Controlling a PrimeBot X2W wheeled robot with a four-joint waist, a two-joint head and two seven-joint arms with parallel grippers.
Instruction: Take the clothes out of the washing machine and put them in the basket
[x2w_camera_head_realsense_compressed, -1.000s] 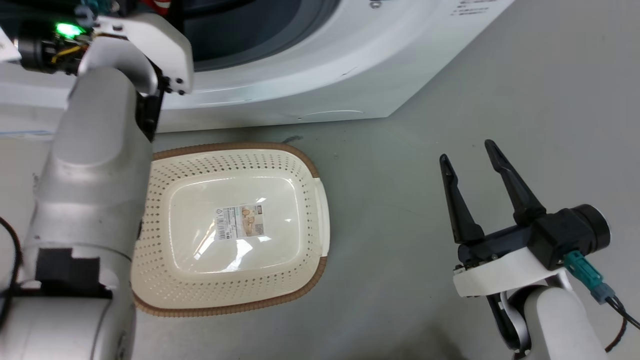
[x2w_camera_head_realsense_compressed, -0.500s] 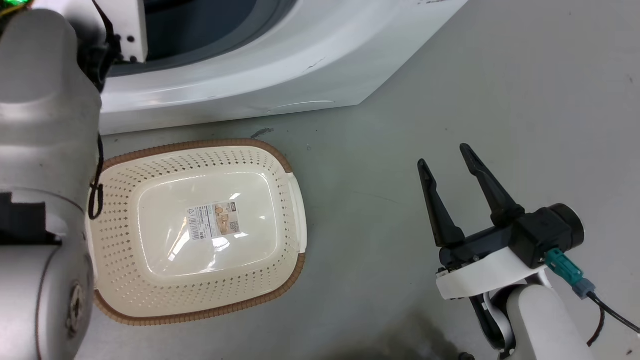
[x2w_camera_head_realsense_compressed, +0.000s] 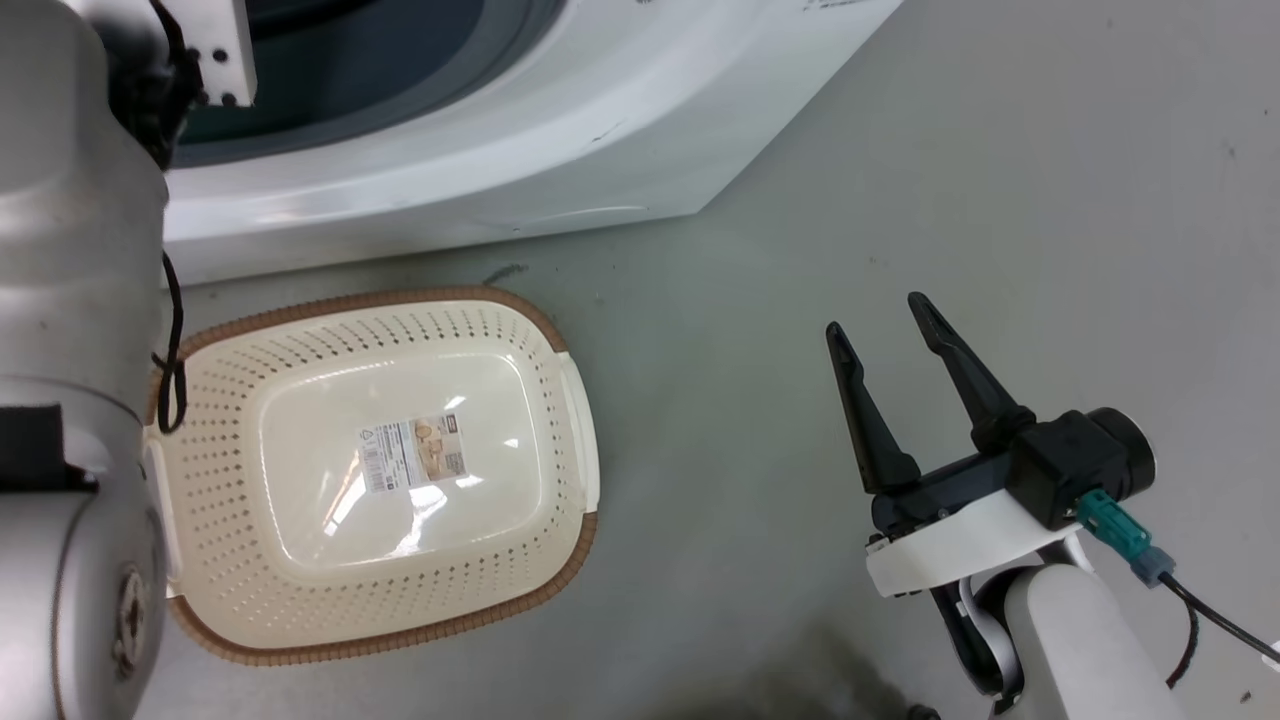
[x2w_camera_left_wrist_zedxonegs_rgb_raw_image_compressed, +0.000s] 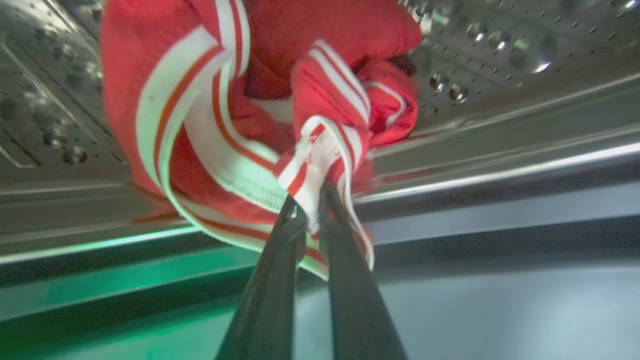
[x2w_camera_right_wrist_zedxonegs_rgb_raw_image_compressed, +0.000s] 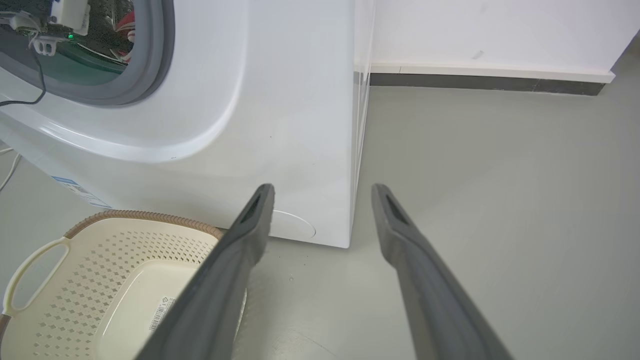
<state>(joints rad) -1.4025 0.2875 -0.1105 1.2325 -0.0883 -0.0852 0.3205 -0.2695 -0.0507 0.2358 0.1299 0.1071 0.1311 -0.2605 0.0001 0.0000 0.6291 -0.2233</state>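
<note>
On my feed the left arm (x2w_camera_head_realsense_compressed: 70, 250) is a fat silver-grey shell with a thin black cable (x2w_camera_head_realsense_compressed: 176, 345) along it and a screw-dotted white bracket (x2w_camera_head_realsense_compressed: 222, 50). The right gripper (x2w_camera_head_realsense_compressed: 876, 315) has long tapered black fingers (x2w_camera_head_realsense_compressed: 975, 385) on a white mount (x2w_camera_head_realsense_compressed: 950, 550) (teal plug (x2w_camera_head_realsense_compressed: 1103, 513), dark lead (x2w_camera_head_realsense_compressed: 1200, 610) behind).

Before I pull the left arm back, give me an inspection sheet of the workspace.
Surface: grey floor, smooth.
Job's things: striped garment inside the steel drum of the washing machine; basket on the floor before it, no clothes in it.
Clutter: nothing seen.
Tools: left tool shut on the striped garment's edge; right tool open, holding nothing, right of the basket.
Cables: black cable beside the left arm; teal-plugged cable at the right wrist.
Surroundings: white wall, dark skirting.
</note>
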